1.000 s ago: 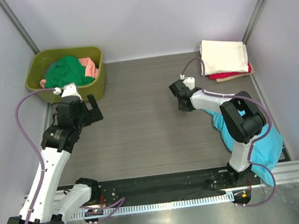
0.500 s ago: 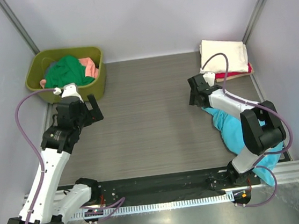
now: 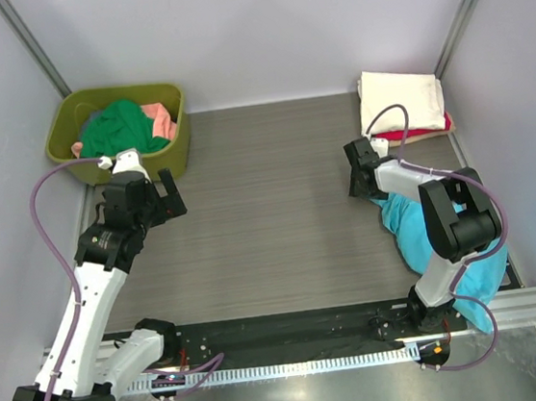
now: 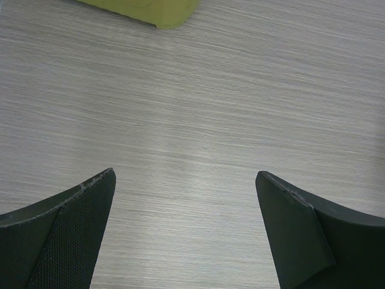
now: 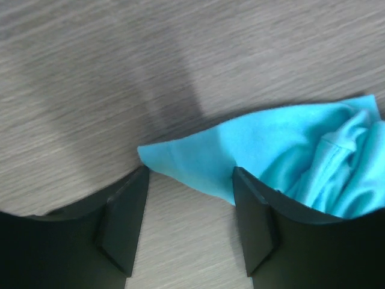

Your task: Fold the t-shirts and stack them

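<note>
Hand (image 3: 357,186), right, low over turquoise t-shirt (image 3: 408,226)

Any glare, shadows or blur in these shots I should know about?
Top external view: sharp and evenly lit, with sheen on the near metal strip. Left wrist view: a pale glare patch on the table. Right wrist view: slightly soft, with a dark shadow band on the table beyond the turquoise t-shirt.

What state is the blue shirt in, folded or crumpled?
Crumpled: the blue shirt lies in a wrinkled heap, with no neat folds.
</note>
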Available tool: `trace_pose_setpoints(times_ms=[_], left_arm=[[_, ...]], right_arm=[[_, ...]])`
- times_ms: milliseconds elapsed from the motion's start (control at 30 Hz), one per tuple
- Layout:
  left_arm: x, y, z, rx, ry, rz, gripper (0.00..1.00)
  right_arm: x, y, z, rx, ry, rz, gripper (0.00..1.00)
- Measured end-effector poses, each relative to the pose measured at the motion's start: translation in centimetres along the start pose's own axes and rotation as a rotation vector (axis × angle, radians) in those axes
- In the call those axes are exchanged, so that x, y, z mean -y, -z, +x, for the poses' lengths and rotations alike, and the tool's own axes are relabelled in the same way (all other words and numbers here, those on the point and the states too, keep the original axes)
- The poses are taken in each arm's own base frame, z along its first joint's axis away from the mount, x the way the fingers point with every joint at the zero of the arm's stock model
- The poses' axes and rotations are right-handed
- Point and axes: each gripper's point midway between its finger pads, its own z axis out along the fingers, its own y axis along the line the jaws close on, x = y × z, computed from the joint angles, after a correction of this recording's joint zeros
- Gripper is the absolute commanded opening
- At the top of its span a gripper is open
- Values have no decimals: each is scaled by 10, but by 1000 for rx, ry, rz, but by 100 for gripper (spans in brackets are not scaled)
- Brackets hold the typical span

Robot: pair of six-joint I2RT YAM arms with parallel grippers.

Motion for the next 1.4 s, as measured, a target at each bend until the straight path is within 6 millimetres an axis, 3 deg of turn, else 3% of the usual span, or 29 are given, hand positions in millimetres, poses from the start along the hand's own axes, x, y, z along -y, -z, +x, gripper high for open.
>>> trace_pose_setpoints(times_ms=[67,133,167,400,467,533,633,700,733,800,833,900,967,1033,1100,1167,1267,1400], left_arm=[[0,0,0,-1,0,-1,100],[0,-1,0,-2,-1,-1,100],[0,-1,0,-3,-1,-1,100],[0,-1,0,-3,-1,-1,100],[0,-1,0,-2,0,-2,100],[-1,-1,0,-2,0,-4,100],[-1,-1,0,-1,0,-7,100],[-2,-1,0,1,0,-11,100],[-2,-1,0,2,0,-13,100],[-3,-1,-1,3,0,-16,100],[-3,-1,-1,3,0,-18,100],[-4,-1,-1,4,0,-21,100],[-4,-1,-1,6,0,-24,100],[-5,-1,-1,7,0,-27,100],[-5,-1,-1,7,0,-28,100],[-5,-1,-1,8,0,-28,100],[-5,-1,-1,8,0,-28,100],[-5,-1,-2,8,1,-27,100]], right_arm=[[-1,-3,0,1,-4,-9,37],[-2,-4,1,-1,-7,-18,24],[-3,-4,1,-2,-10,-21,4],[-14,-3,0,-12,-15,-85,1],[-29,4,1,-18,4,-134,1],[-56,21,-4,-10,57,-205,1],[-119,80,-37,62,149,-357,1],[-168,149,-83,186,173,-504,1],[-191,200,-114,281,168,-592,1],[-211,284,-156,438,136,-724,1],[-212,327,-173,513,112,-787,1],[-195,391,-197,628,59,-862,1],[-158,430,-210,711,-2,-875,1],[-116,447,-216,769,-67,-834,1],[-74,443,-206,797,-120,-767,1],[-50,421,-183,784,-146,-711,1],[-32,361,-129,693,-153,-633,1],[-30,248,-43,483,-106,-459,1]])
